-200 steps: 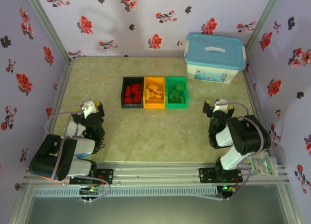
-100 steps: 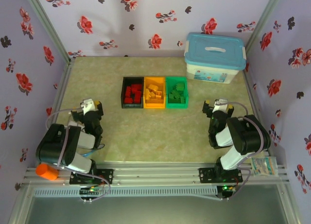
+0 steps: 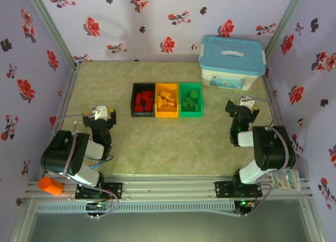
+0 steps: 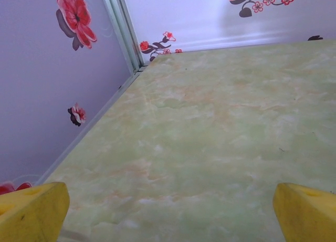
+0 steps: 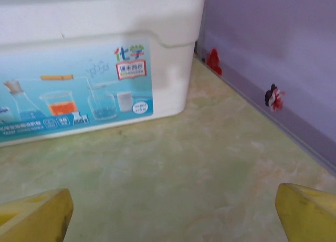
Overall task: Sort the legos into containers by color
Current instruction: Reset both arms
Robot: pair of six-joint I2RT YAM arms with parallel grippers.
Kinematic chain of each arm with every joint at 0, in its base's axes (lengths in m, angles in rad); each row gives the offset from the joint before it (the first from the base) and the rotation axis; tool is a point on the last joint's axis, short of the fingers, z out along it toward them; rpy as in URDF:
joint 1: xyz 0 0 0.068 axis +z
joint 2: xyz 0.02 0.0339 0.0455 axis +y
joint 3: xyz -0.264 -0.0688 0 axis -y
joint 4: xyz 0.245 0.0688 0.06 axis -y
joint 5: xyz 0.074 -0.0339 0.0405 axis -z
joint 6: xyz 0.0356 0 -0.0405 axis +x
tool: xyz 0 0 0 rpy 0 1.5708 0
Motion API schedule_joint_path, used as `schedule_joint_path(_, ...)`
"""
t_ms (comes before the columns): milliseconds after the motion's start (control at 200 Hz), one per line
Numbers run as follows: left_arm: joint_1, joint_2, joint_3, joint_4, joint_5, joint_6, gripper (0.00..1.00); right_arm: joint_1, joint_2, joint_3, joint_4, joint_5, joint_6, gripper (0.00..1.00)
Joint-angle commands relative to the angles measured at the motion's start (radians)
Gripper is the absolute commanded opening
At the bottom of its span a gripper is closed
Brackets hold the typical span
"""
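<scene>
Three small bins stand side by side mid-table: a black bin with red legos, a yellow-orange bin with yellow-orange legos, and a green bin with green legos. My left gripper hovers at the left, well short of the bins, open with bare table between its yellow fingertips. My right gripper sits at the right, open and empty, its fingertips wide apart and facing the white box.
A large white box with a light blue lid stands at the back right, close ahead of the right gripper. An orange cylinder lies by the left arm's base. Flowered walls enclose the green table.
Both arms have shifted slightly. The left gripper moved slightly toward the back, its arm uncovering the orange cylinder. The right gripper moved right and toward the white box.
</scene>
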Motion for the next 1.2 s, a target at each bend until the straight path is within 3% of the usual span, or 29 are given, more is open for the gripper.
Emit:
schedule_joint_path(0,-0.003,0.010,0.016,0.042,0.009,0.028,1.00,0.007,-0.014,-0.008,-0.067,-0.014,0.033,0.99)
schedule_joint_path(360,0.019,0.005,0.022,0.023,0.032,0.011,1.00,0.058,-0.006,-0.060,0.048,0.052,-0.015,0.99)
schedule_joint_path(495,0.101,-0.008,0.077,-0.162,0.158,-0.084,1.00,0.058,-0.007,-0.056,0.037,0.054,-0.012,0.99)
schedule_joint_path(535,0.128,0.048,0.102,-0.120,0.158,-0.076,1.00,0.058,-0.006,-0.053,0.035,0.055,-0.012,0.99)
schedule_joint_path(595,0.131,-0.002,0.188,-0.347,0.174,-0.109,1.00,0.058,-0.006,-0.048,0.027,0.056,-0.011,0.99)
schedule_joint_path(635,0.150,0.022,0.177,-0.282,0.185,-0.111,1.00,0.058,-0.006,-0.048,0.023,0.055,-0.009,0.99)
schedule_joint_path(1195,0.184,0.007,0.190,-0.337,0.230,-0.153,1.00,0.003,-0.008,0.001,-0.079,-0.021,0.037,0.99)
